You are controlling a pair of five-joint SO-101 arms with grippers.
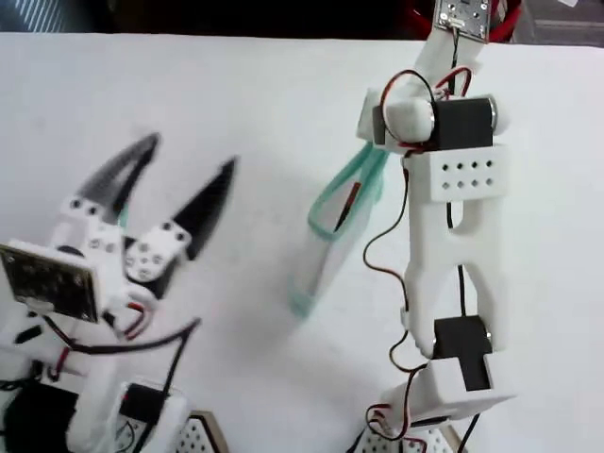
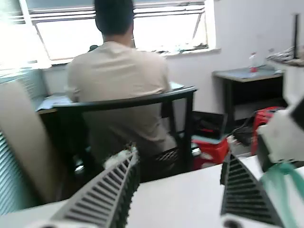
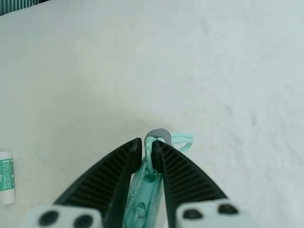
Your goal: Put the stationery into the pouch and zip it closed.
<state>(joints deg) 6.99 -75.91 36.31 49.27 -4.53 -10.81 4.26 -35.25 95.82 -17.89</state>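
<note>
Surface: a plain white surface (image 1: 236, 85) carries both arms, with the left arm at one near corner and the right arm stretched far out across it.
Left gripper: the left gripper (image 1: 189, 156) is spread wide with nothing between its fingers, and it sits well apart from the pouch.
Risk, left gripper: it gives the pouch no support. Any pull on the zip would probably drag the whole pouch along rather than move the slider.
Right gripper: the right gripper (image 3: 148, 142) is pinched tight on a thin teal edge of the pouch, beside a grey tab (image 3: 159, 133) that is probably the zip pull.
Risk, right gripper: the hold is narrow and taken at the very fingertips, so the slack material could slip out or twist.
Pouch: the pouch (image 1: 332, 250) is translucent with teal trim. It trails from under the right arm's wrist towards the middle of the surface, and whether its far end rests on the surface cannot be told.
Pouch contents: a thin dark reddish-brown item can be made out inside, and whether the zip is open or shut cannot be told.
Loose item: a small white stick (image 3: 4, 178) with green print lies on the surface, well apart from the pouch. It is likely stationery not yet packed.
Risk, loose item: zipping now would likely shut it out.
</note>
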